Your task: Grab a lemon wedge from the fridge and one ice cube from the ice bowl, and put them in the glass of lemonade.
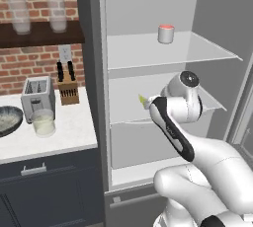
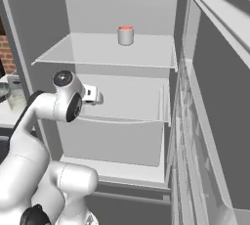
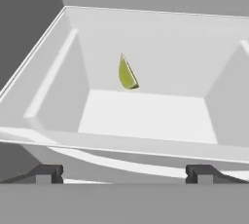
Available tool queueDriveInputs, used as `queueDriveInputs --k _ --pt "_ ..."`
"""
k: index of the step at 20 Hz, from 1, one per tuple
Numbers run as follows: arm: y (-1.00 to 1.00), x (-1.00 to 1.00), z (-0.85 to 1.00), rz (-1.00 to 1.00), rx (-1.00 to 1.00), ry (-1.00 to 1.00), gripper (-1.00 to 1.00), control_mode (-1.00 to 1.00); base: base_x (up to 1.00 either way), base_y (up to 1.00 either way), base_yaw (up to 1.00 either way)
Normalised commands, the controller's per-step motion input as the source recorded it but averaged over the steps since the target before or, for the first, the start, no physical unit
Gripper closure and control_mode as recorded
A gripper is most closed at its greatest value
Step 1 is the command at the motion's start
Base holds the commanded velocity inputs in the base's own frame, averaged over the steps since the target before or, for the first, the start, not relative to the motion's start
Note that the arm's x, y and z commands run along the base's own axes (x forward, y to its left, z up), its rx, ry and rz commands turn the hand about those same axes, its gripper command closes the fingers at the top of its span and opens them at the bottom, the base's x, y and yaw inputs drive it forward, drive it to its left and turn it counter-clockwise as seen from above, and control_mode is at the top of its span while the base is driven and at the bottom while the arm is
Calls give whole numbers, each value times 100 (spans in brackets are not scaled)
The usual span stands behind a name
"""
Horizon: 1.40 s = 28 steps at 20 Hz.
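Note:
The fridge (image 1: 93, 73) stands open and shows its white shelved inside. The lemon wedge (image 3: 127, 74), small and yellow-green, stands on edge on the middle shelf (image 1: 129, 114). In the left base view the lemon wedge (image 1: 144, 101) peeks out just left of my forearm. My gripper (image 3: 125, 174) is open at the shelf's front, with the wedge ahead of it, centred between the fingertips (image 3: 46, 173) and apart from them. The glass of lemonade (image 1: 43, 122) sits on the white counter, and the ice bowl (image 1: 8, 120) lies at that view's left edge.
A small red-topped white cup (image 1: 166, 33) stands on the upper fridge shelf. The fridge door (image 2: 215, 106) hangs open at the right. A toaster (image 1: 37, 96) and a knife block (image 1: 67, 91) stand behind the glass. Two tall glasses (image 1: 20, 13) sit on a wall shelf.

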Motion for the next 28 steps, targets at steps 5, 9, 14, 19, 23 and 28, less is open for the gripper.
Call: queueDriveInputs --k 5,9,14,19,23,28 --pt "0 17 -21 0 0 -1 -100 -100 0 0 0" --pt "0 38 0 0 0 0 -100 -100 0 0 0" --pt "0 59 17 0 0 5 -100 -100 0 0 0" --pt "3 51 16 0 0 5 -100 -100 0 0 0" --pt "0 12 -21 0 0 0 -100 -100 0 0 0" --pt "0 3 -45 0 0 -3 -100 -100 0 0 0"
